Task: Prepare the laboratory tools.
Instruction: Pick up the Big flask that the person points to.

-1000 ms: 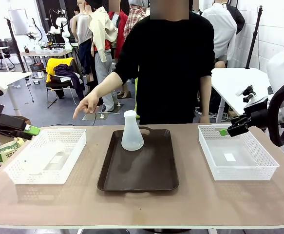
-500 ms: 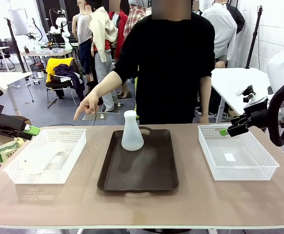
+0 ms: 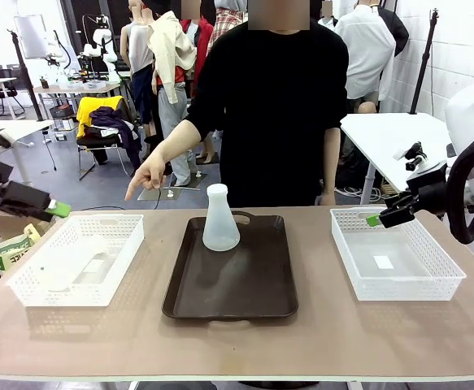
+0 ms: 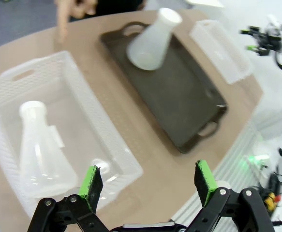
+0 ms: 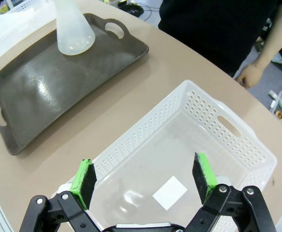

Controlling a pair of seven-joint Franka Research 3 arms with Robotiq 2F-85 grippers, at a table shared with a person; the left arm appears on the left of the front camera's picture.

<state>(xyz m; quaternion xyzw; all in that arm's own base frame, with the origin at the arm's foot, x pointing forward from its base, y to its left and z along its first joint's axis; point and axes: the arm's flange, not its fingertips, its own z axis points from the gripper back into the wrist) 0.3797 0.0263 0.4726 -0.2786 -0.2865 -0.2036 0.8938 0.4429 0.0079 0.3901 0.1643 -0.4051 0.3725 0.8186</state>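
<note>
Upright flask (image 3: 220, 218): translucent frosted-white conical flask, standing neck up on the far half of the tray, near its far handle.
Lying flask (image 4: 39, 150): same frosted kind, resting on its side on the floor of the left basket, close to one of its long walls.
Tray (image 3: 245, 296): dark brown, rectangular, with a handle at each end, at the middle of the tabletop; bare apart from the upright flask.
Left basket (image 3: 110, 236): white lattice, just left of the tray and apart from it; holds the lying flask and a pale label on its floor.
Right basket (image 3: 432, 280): white lattice, right of the tray, with a small white square on its floor.
Left gripper (image 3: 54, 209): jaws spread wide, nothing between the green pads; raised beyond the left basket's outer far corner, touching nothing.
Right gripper (image 3: 376, 219): jaws equally wide and unloaded, hanging above the near-tray side of the right basket, clear of its rim.
Person's hand (image 3: 145, 177): at the far edge, forefinger pointing down toward the left basket.
Other hand (image 3: 328, 197): hanging at the far edge behind the right basket.
Tabletop (image 3: 318, 345): tan, carrying the tray and both baskets.
</note>
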